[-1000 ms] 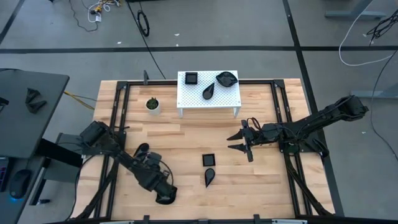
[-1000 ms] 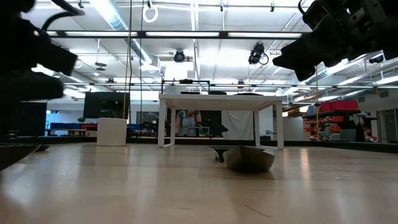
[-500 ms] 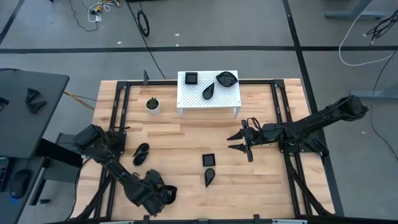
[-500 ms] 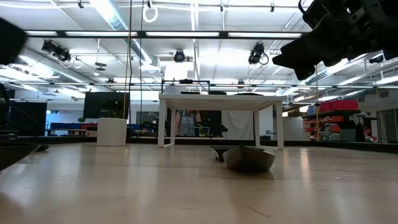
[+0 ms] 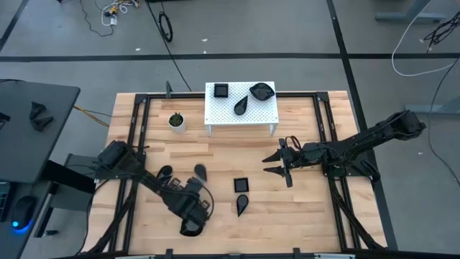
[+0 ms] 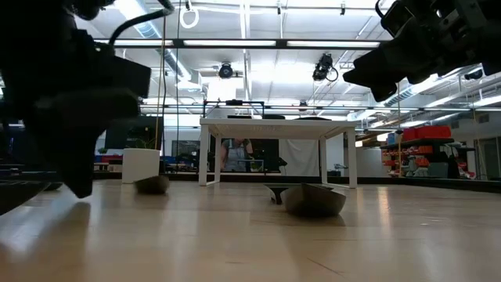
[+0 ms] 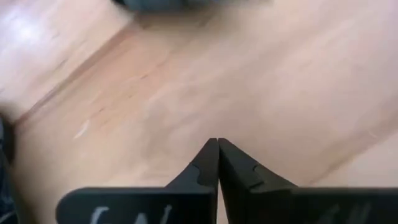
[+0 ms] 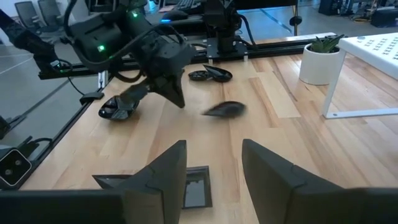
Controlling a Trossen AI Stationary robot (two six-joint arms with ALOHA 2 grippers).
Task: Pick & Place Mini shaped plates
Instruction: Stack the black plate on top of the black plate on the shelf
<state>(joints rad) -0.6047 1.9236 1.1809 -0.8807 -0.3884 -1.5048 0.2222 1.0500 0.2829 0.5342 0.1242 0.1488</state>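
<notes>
Two teardrop plates (image 5: 242, 205) — tips toward camera-near edge

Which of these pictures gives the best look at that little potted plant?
The right wrist view shows the potted plant best: white pot and spiky green leaves, beside the white stand. The high view shows it small, from above. The low view shows its pot far off; the left wrist view misses it.

The pale wooden butcher-block table (image 5: 302, 205) shows smooth strips with a soft sheen. The small black shaped plates (image 5: 241, 185) look glossy — ceramic or plastic, hard to tell. At the far side, the white perforated stand (image 5: 262, 111) looks matt, probably painted metal.
</notes>
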